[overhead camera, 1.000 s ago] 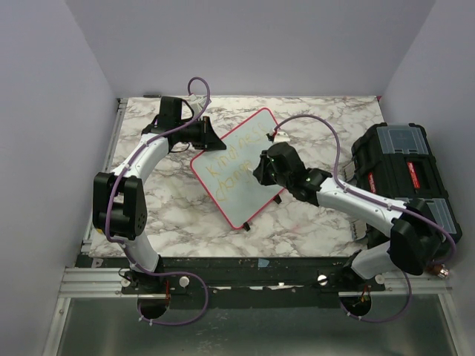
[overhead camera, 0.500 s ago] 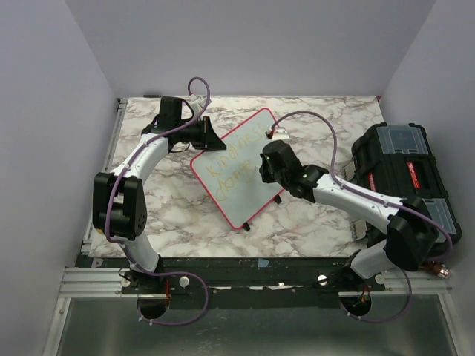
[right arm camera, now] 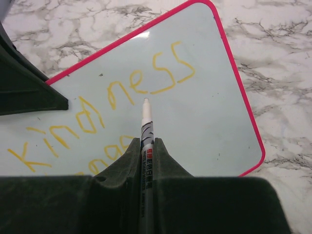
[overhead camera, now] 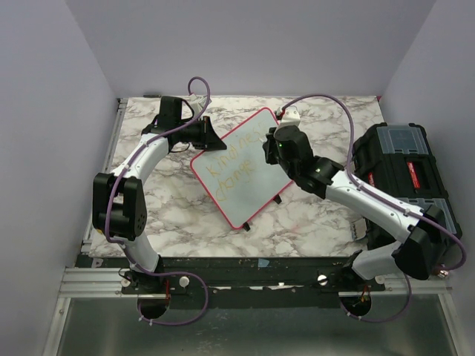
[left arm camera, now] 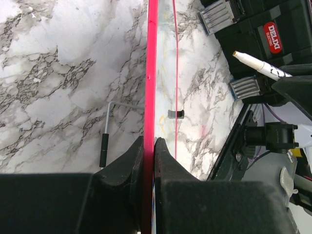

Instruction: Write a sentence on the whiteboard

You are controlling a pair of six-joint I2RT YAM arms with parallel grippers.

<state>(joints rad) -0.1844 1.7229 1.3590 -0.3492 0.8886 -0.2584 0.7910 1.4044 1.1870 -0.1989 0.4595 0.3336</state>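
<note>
I see the whiteboard [overhead camera: 245,174] propped up at a slant in the middle of the marble table [overhead camera: 171,215], its pink frame running diagonally. The sentence [right arm camera: 122,92] runs across it in yellow, with "kindness" on top and a second line partly hidden behind my right fingers. My left gripper [left arm camera: 148,146] is clenched on the board's far-left edge. My right gripper [right arm camera: 146,146] grasps a white marker [right arm camera: 145,114], its tip just under the "ess"; I cannot tell whether it touches. Bare marble lies open along the board's near-left side and past its far corner. The black toolbox [overhead camera: 404,170] sits well apart at the right edge.
</note>
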